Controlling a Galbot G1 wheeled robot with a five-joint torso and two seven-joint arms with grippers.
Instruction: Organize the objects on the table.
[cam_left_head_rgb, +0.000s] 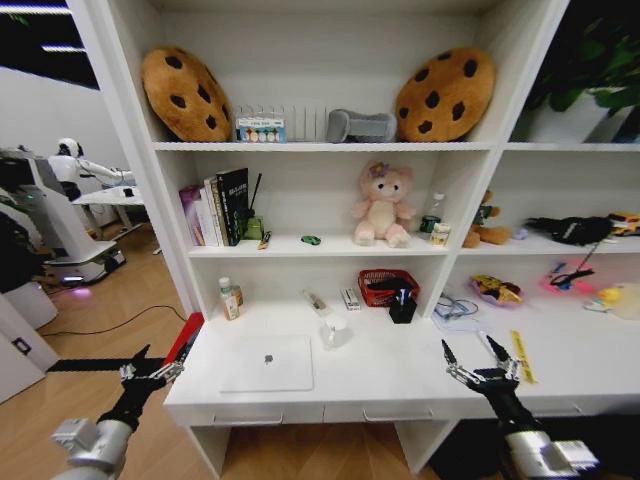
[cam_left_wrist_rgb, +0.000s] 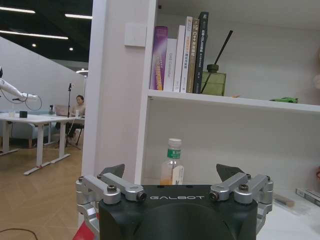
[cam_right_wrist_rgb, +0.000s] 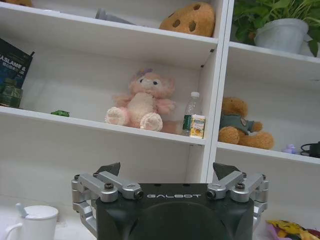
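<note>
Nearest to us, our left gripper (cam_left_head_rgb: 152, 368) hangs just off the left end of the surface (cam_left_head_rgb: 400, 375), its fingers spread wide and holding nothing. Our right gripper (cam_left_head_rgb: 478, 357) hovers over the front right part of the surface, fingers likewise wide apart and empty, with the yellow ruler (cam_left_head_rgb: 521, 356) just beside it. Between the two, the closed silver laptop (cam_left_head_rgb: 267, 363) lies flat near the front edge, above the drawers. Just behind it stands the white mug (cam_left_head_rgb: 335, 331), and farther back a black pen holder (cam_left_head_rgb: 403, 307). On the shelf above, the small green toy car (cam_left_head_rgb: 311, 240) rests left of the pink plush (cam_left_head_rgb: 382, 205).
</note>
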